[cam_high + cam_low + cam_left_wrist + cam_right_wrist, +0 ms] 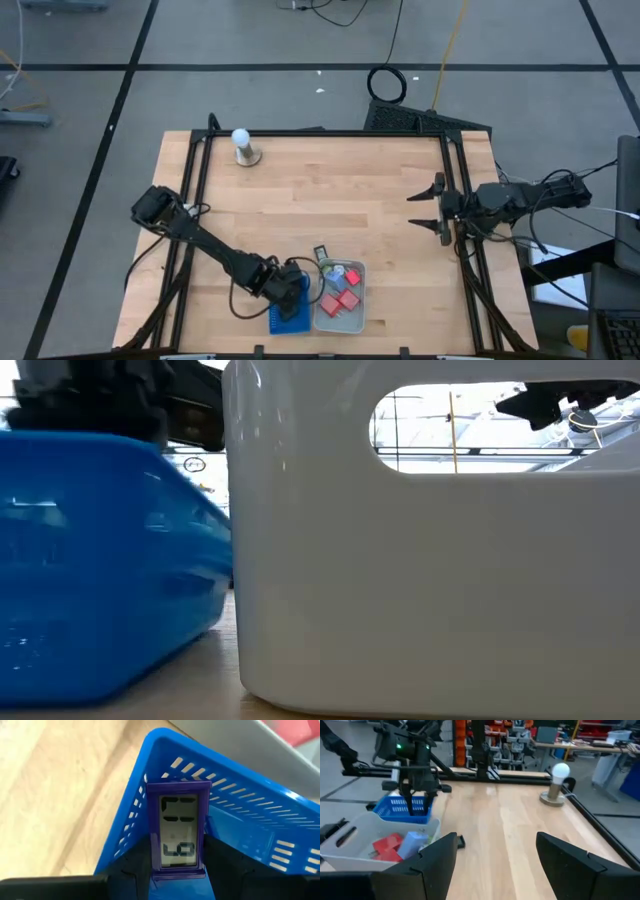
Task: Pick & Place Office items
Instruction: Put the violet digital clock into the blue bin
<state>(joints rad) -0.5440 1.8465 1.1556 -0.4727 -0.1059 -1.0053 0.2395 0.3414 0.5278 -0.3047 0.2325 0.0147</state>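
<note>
Two trays sit side by side at the worktop's [330,190] lower centre: slotted tray [290,310] left, second tray [340,300] right. The ball on its base [243,146] stands at upper left.

Right end effector [496,852] open, fingers spread above the wooden counter [510,820]. Far arm's end effector [417,795] hangs over the blue tray [402,807]. Grey tray [370,845] holds red blocks [387,846] and a light blue item [412,842]. White ball [560,771] on round base, far corner.
</note>
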